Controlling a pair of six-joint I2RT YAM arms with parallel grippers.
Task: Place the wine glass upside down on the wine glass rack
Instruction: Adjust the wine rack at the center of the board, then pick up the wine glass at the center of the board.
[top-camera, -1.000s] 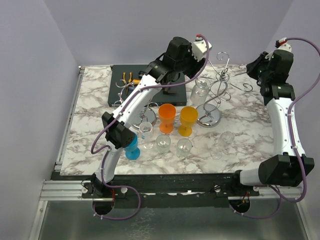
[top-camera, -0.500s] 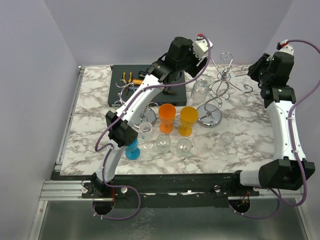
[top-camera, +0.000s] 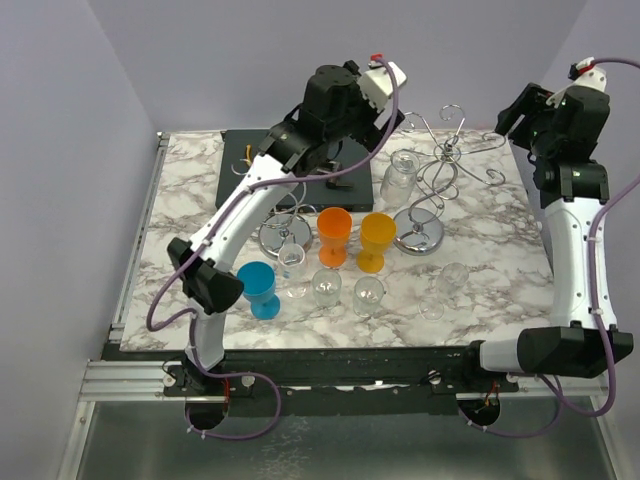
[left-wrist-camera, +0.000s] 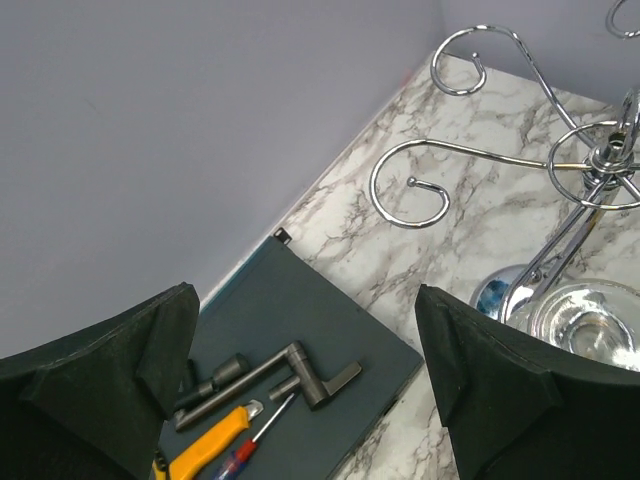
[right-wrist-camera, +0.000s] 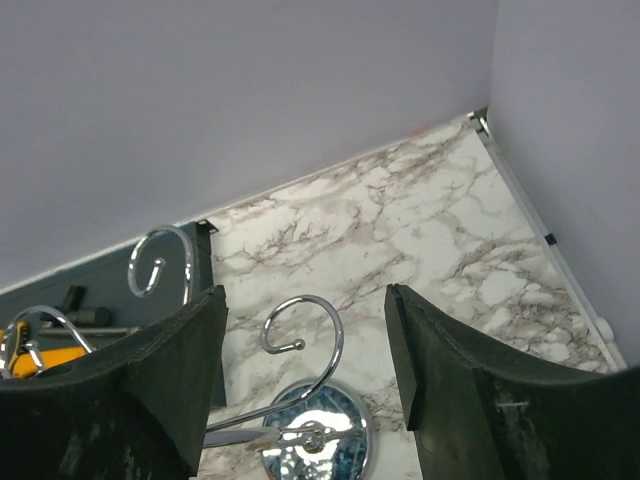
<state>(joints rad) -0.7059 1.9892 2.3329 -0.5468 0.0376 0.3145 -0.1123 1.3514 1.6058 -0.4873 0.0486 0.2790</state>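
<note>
A clear wine glass (top-camera: 398, 182) hangs upside down from a curled arm of the chrome wine glass rack (top-camera: 441, 165), free of both grippers. In the left wrist view that glass (left-wrist-camera: 585, 322) shows at the lower right, beside the rack's stem (left-wrist-camera: 560, 245). My left gripper (top-camera: 345, 105) is raised to the left of the rack; its jaws (left-wrist-camera: 305, 300) stand wide open and hold nothing. My right gripper (top-camera: 515, 112) hovers by the rack's right side, open (right-wrist-camera: 305, 300) above a chrome hook (right-wrist-camera: 318, 330) without touching it.
A dark mat (top-camera: 240, 190) with hand tools (left-wrist-camera: 215, 440) lies at the back left. An orange cup, a yellow cup, a blue cup (top-camera: 258, 288) and several clear glasses (top-camera: 326, 287) stand in front of the rack's base (top-camera: 420, 238). A second chrome base (top-camera: 283, 236) sits left.
Both grippers have opened. The left gripper has drawn back up and to the left from the hanging glass. The right gripper has pulled away from the rack's arm and lifted.
</note>
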